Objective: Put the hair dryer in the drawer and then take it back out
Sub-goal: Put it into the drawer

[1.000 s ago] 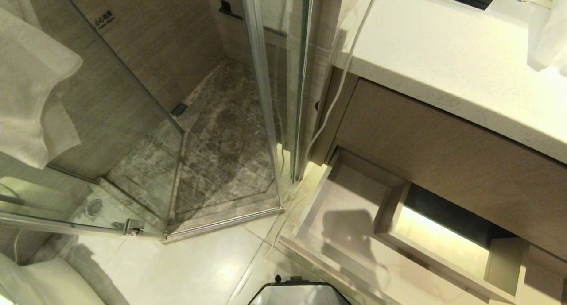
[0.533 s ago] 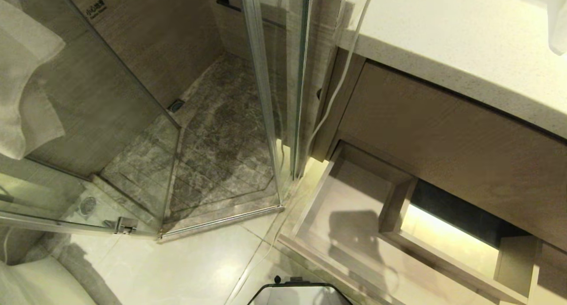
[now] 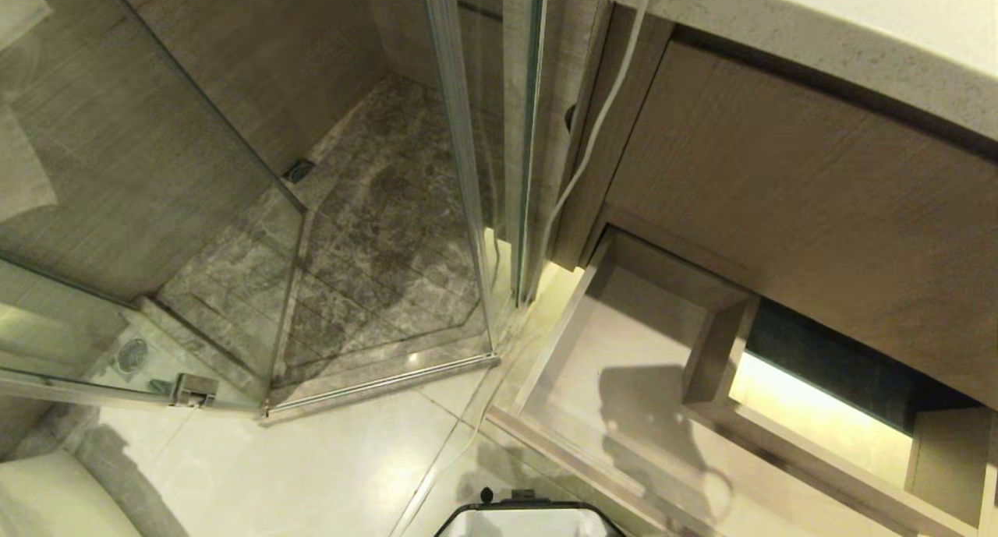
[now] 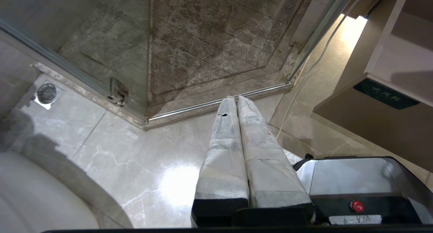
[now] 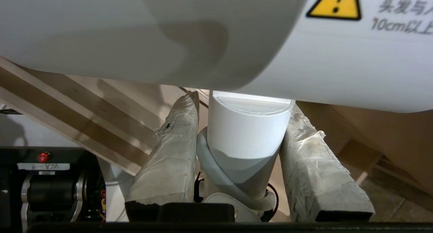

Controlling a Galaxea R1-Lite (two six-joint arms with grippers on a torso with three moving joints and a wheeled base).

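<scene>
- The right gripper is gripping the hair dryer by its handle, one padded finger pressing on each side of the white stem.
- In the right wrist view, the hair dryer's round white barrel is filling the frame at 12 o'clock, lying crosswise over the handle with its long axis running from 9 to 3 o'clock. A yellow warning triangle is showing near 2 o'clock. The grille end is out of frame, so which way the nozzle is facing cannot be told.
- The handle is standing at right angles to the barrel, pointing back toward the wrist, with a grey cord boot curling around its base.
- The drawer is standing pulled open at 4 o'clock in the head view, with nothing lying on the part of its floor that is showing and a boxed cut-out glowing inside. Neither arm is appearing in that view.
- A white cord is hanging down past the bench edge at 1 o'clock.
- Pale wood slats are showing behind the held handle, so the hair dryer is probably hovering near the drawer.
- The step in hand is likely the carry toward the drawer; the next move is calling for lowering the barrel onto the floor of the drawer, clear of the cut-out, minding the trailing cord.
- The left gripper is pressed closed and empty, pointing at the tiled floor.
</scene>
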